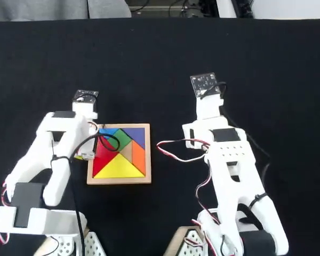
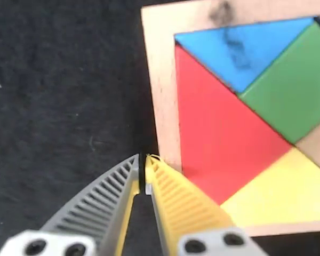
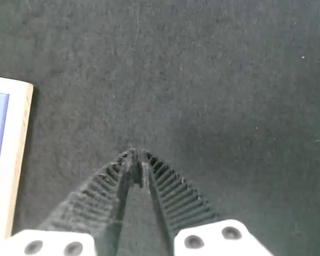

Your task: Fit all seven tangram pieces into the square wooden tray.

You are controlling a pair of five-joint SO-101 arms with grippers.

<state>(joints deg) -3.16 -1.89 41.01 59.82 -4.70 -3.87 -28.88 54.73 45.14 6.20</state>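
Jaws closed tip to tip on the left gripper, nothing between them. Likewise closed and holding nothing on the right gripper.

Beneath everything, a black cloth, spreading well beyond the square wooden tray on every side.

Next in bulk, two white arms. Left arm bent over the tray's left edge, hiding part of that rim. Right arm well apart from the tray, off its right side, with red and white wires looping toward the tray but stopping short of it.

Left gripper tips over the cloth, just outside the tray's left rim; touching the wood or not, impossible to tell. Right gripper tips over bare cloth, away from the tray.

Inside the tray, lying flat and fitted edge to edge:
- large yellow triangle along the rim nearest the arm bases
- large red triangle along the left rim, meeting the yellow
- orange piece against the right rim
- green square near the tray's middle, set as a diamond
- blue triangle along the far rim
- dark blue piece in the far right corner
- small tan patch between green, orange and yellow; piece or bare tray floor, impossible to tell
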